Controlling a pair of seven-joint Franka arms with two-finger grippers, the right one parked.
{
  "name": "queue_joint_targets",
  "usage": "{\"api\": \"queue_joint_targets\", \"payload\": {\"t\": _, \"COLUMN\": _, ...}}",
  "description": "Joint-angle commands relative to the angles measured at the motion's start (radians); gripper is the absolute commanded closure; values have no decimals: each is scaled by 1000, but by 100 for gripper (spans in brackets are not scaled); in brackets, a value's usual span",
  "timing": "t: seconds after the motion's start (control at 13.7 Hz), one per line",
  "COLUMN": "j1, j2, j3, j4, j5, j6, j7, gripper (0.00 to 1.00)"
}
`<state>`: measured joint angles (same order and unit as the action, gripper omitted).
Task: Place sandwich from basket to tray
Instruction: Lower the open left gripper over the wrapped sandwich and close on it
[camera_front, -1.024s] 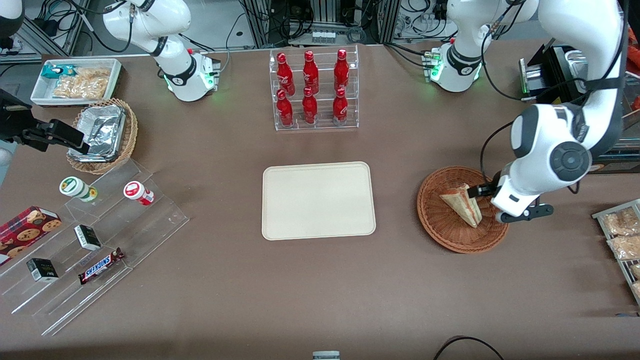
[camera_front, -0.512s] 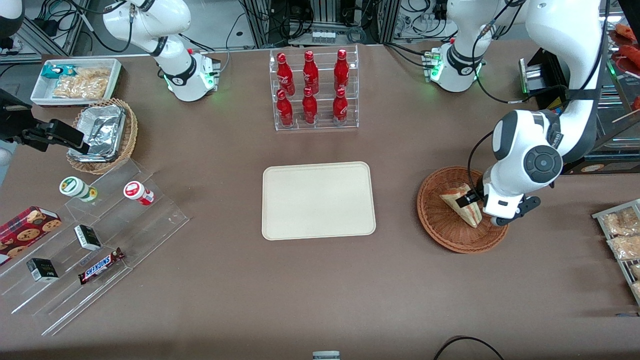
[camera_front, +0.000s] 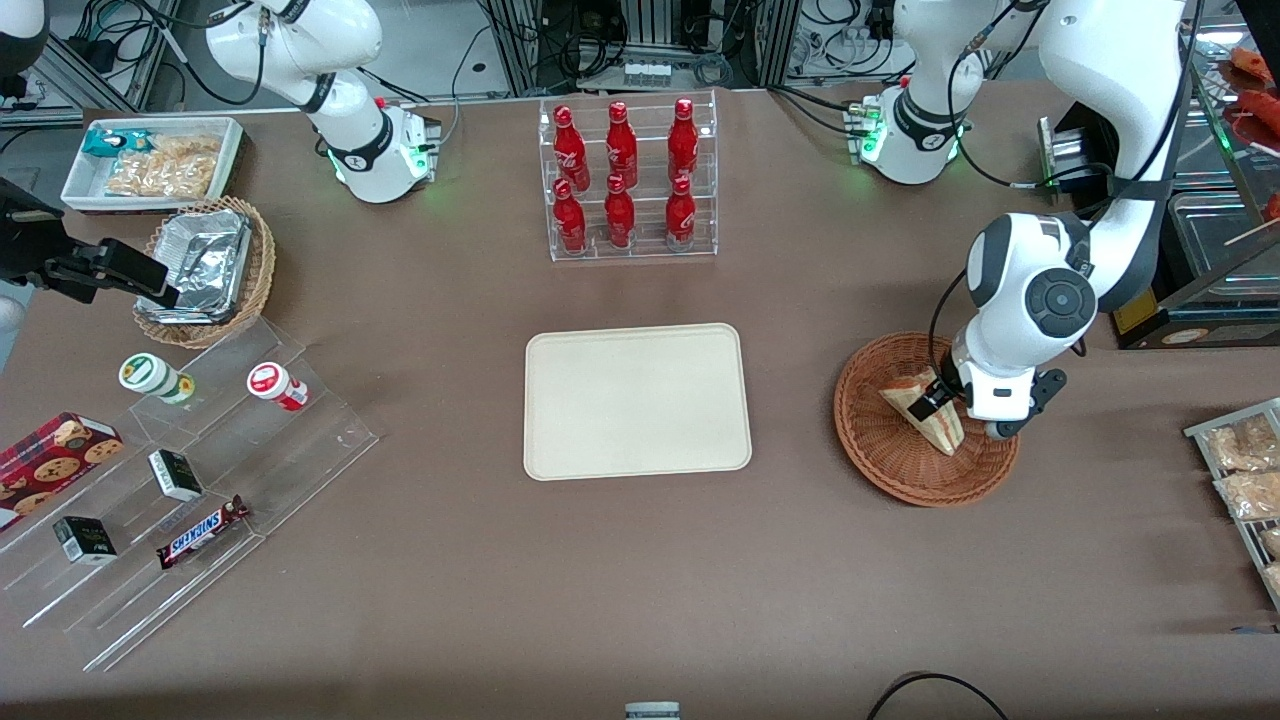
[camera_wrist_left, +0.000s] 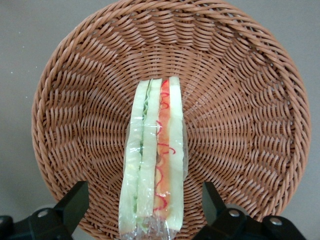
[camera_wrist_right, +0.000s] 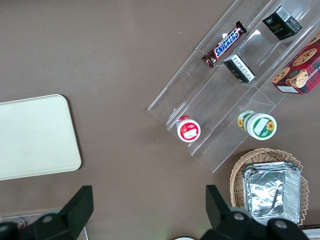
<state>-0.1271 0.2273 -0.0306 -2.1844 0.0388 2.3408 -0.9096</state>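
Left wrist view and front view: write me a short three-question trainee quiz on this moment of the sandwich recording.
1. True or false: the sandwich lies in the basket.
2. How are the gripper fingers set? A) shut on the sandwich B) open, one on each side of the sandwich C) open over the tray
3. Fill in: the rack nearer the arm bases than the tray holds six red ____.

Key
1. True; it rests on its side with the filling edge up.
2. B; both fingers stand clear of the wrapper, low over the basket.
3. bottles.
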Motion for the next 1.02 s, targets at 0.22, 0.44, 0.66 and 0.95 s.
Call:
{"api": "queue_joint_targets", "payload": {"t": 0.22, "j1": -9, "j2": 26, "j3": 3, "j4": -28, "j5": -8, "j6": 48, "j7": -67, "gripper": 0}}
{"api": "queue_joint_targets", "payload": {"t": 0.44, "j1": -9, "j2": 37, "j3": 3, "j4": -28, "j5": -8, "j6": 49, "j7": -69, "gripper": 4}}
{"api": "queue_joint_targets", "payload": {"t": 0.66, "j1": -11, "j2": 38, "j3": 3, "j4": -22, "j5": -11, "j6": 45, "j7": -136, "gripper": 48}}
{"api": "queue_joint_targets", "payload": {"t": 0.95, "j1": -26, "j2": 24, "j3": 3, "j4": 32, "j5": -10, "j6": -26, "j7": -158, "gripper": 88}}
